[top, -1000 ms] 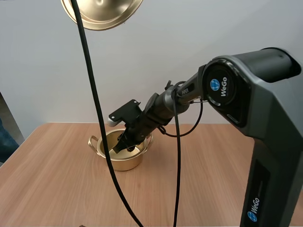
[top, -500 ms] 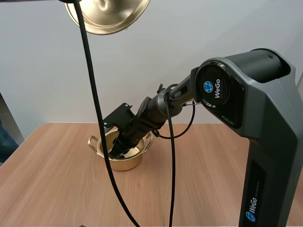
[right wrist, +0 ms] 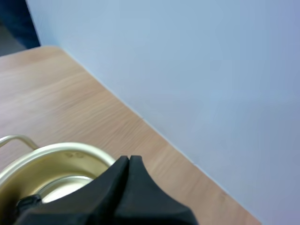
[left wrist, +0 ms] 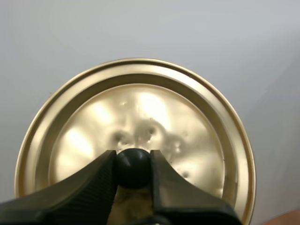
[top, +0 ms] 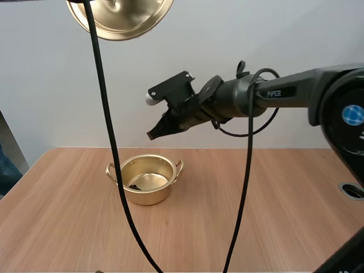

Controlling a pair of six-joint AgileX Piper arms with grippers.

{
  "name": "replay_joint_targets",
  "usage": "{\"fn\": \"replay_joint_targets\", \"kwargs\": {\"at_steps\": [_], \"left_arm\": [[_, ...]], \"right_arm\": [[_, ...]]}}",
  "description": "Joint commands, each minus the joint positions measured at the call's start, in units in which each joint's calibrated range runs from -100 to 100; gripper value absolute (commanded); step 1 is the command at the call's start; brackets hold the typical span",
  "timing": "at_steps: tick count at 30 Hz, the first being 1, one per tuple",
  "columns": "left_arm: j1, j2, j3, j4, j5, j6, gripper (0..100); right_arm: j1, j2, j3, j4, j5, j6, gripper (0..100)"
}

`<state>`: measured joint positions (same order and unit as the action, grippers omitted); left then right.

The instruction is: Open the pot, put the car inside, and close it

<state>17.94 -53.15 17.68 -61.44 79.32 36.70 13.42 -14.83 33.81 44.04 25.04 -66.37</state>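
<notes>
On the bench (top: 68,227), high view: the open pot (top: 147,181) stands with a small dark car (top: 135,185) on its floor; the right jaws hang above it, closed and empty, and the lid (top: 122,20) is high up, well apart. Left wrist view: the left jaws pinch the lid's black knob (left wrist: 133,166). Right wrist view: the right jaws lie together as one wedge over the pot's rim.
</notes>
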Motion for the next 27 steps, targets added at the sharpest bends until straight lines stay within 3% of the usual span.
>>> {"fn": "replay_joint_targets", "kwargs": {"at_steps": [1,6,10,16,21,24,27], "left_arm": [[0.03,1.3,1.0,3.4,1.0,1.7,0],[-0.13,8.7,4.7,6.1,13.2,5.5,0],[-1.71,18.2,6.4,9.4,18.0,9.7,0],[-8.94,30.9,6.4,21.4,7.2,10.8,0],[-14.8,38.4,6.4,28.6,4.5,10.3,0],[-16.32,41.6,6.4,31.9,1.0,7.1,0],[-16.52,44.8,6.4,33.4,2.5,6.6,0]], "right_arm": [[-5.5,-6.2,0.0,-0.1,0.2,2.0,0],[-13.8,-16.3,1.6,-0.1,2.7,4.8,0],[-18.7,-25.7,4.1,-0.1,8.8,4.8,0],[-22.2,-37.2,7.8,-0.1,12.7,4.8,0],[-23.2,-38.5,9.6,-2.0,20.4,5.8,0],[-23.7,-38.6,11.0,-5.6,19.6,7.8,0],[-24.5,-38.8,12.8,-6.4,16.1,8.7,0]]}}
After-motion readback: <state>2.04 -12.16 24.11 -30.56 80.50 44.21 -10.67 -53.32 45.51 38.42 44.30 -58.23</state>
